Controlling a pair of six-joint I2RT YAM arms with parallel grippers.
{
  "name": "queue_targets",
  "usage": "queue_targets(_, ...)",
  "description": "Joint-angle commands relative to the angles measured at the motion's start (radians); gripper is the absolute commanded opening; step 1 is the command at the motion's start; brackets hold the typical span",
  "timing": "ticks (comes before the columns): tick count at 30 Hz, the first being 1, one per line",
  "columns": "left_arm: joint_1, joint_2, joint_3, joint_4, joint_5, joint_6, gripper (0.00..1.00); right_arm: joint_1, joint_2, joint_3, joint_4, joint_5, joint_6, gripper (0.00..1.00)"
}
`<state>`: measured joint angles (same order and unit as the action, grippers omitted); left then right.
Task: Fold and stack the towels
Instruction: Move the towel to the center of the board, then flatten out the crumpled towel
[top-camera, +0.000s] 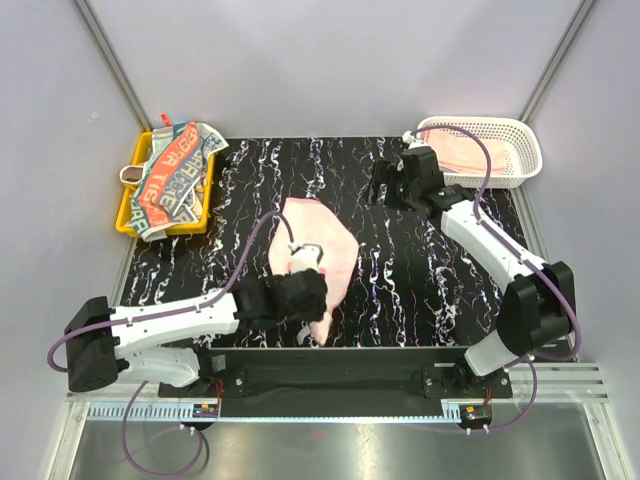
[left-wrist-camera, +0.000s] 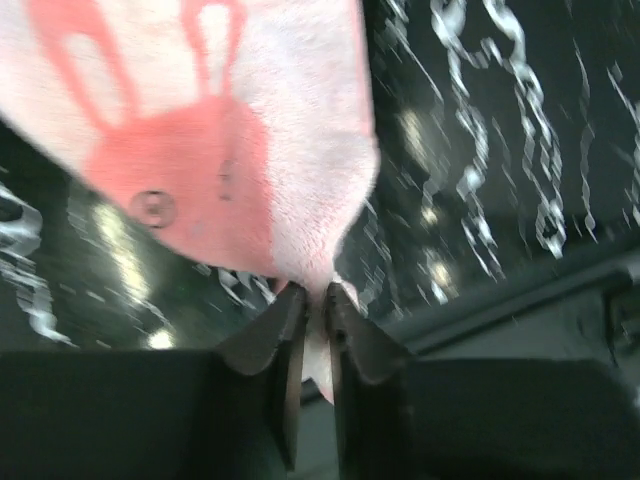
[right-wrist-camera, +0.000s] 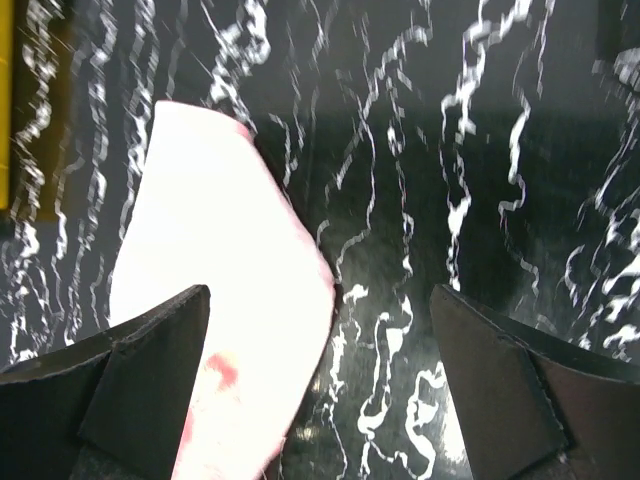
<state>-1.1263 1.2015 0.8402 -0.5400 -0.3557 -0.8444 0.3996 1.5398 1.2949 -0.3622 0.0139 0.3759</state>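
Observation:
A pale pink towel (top-camera: 318, 240) with a darker pink rabbit print lies spread on the black marbled mat (top-camera: 420, 290). My left gripper (top-camera: 312, 292) is shut on the towel's near corner; in the left wrist view the cloth (left-wrist-camera: 200, 130) is pinched between the fingertips (left-wrist-camera: 292, 305). My right gripper (top-camera: 385, 185) is open and empty above the mat, right of the towel; its view shows the towel's edge (right-wrist-camera: 220, 290) between the spread jaws. A cream towel with red and teal letter blocks (top-camera: 175, 175) lies in the yellow tray. A pink towel (top-camera: 462, 152) lies in the white basket.
The yellow tray (top-camera: 126, 212) stands at the back left, the white lattice basket (top-camera: 520, 135) at the back right. The black rail (top-camera: 330, 375) runs along the near edge between the arm bases.

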Motion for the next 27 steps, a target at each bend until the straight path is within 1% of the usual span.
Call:
queue_targets(1,-0.078,0.000,0.017,0.071,-0.031,-0.116,0.40,0.015,0.031,-0.023,0.046,-0.012,0.032,0.98)
queue_targets(3,-0.079,-0.023,0.031,0.049,-0.066,-0.116,0.48,0.022,0.066,-0.008,0.033,-0.012,0.037,0.97)
queue_targets(4,-0.073,-0.036,0.046,0.035,-0.133,-0.105,0.55,0.025,0.092,-0.005,0.035,-0.011,0.041,0.96)
queue_targets(5,-0.034,-0.054,0.063,0.017,-0.164,-0.096,0.58,0.031,0.106,-0.006,0.045,-0.011,0.046,0.95)
queue_targets(6,0.002,-0.059,0.101,-0.007,-0.186,-0.063,0.61,0.033,0.138,-0.003,0.051,-0.012,0.058,0.92)
queue_targets(7,0.049,-0.060,0.117,-0.008,-0.178,-0.038,0.61,0.036,0.155,0.001,0.046,-0.009,0.064,0.90)
queue_targets(8,0.162,-0.062,0.128,-0.002,-0.166,-0.012,0.61,0.039,0.170,0.007,0.042,0.000,0.069,0.87)
queue_targets(9,0.222,-0.051,0.135,0.041,-0.149,0.052,0.61,0.044,0.184,0.006,0.042,0.004,0.075,0.84)
queue_targets(10,0.285,-0.033,0.155,0.058,-0.103,0.077,0.62,0.045,0.210,0.001,0.049,0.004,0.089,0.84)
queue_targets(11,0.404,-0.013,0.166,0.083,-0.068,0.103,0.63,0.045,0.223,-0.006,0.061,-0.002,0.095,0.83)
queue_targets(12,0.454,0.056,0.181,0.133,-0.033,0.155,0.63,0.048,0.235,-0.012,0.071,-0.009,0.103,0.83)
queue_targets(14,0.549,0.133,0.244,0.182,0.050,0.214,0.62,0.053,0.263,-0.032,0.103,-0.038,0.127,0.83)
queue_targets(15,0.572,0.229,0.272,0.233,0.102,0.293,0.62,0.057,0.273,-0.043,0.118,-0.049,0.145,0.83)
queue_targets(16,0.595,0.275,0.305,0.239,0.130,0.321,0.62,0.058,0.279,-0.060,0.135,-0.070,0.156,0.82)
queue_targets(17,0.641,0.332,0.371,0.244,0.171,0.385,0.62,0.059,0.289,-0.065,0.153,-0.080,0.164,0.82)
queue_targets(18,0.663,0.380,0.405,0.252,0.258,0.412,0.62,0.061,0.305,-0.066,0.160,-0.089,0.170,0.82)
queue_targets(19,0.684,0.480,0.445,0.235,0.292,0.429,0.62,0.064,0.313,-0.068,0.164,-0.097,0.187,0.82)
queue_targets(20,0.722,0.527,0.495,0.212,0.329,0.444,0.62,0.065,0.319,-0.078,0.183,-0.117,0.195,0.82)
queue_targets(21,0.740,0.567,0.561,0.195,0.412,0.484,0.63,0.065,0.327,-0.088,0.196,-0.130,0.205,0.82)
queue_targets(22,0.753,0.645,0.597,0.183,0.441,0.501,0.63,0.070,0.329,-0.107,0.213,-0.146,0.231,0.82)
queue_targets(24,0.787,0.714,0.678,0.144,0.468,0.541,0.65,0.074,0.332,-0.126,0.242,-0.138,0.251,0.82)
queue_targets(27,0.822,0.816,0.743,0.120,0.505,0.573,0.66,0.074,0.336,-0.147,0.265,-0.143,0.284,0.82)
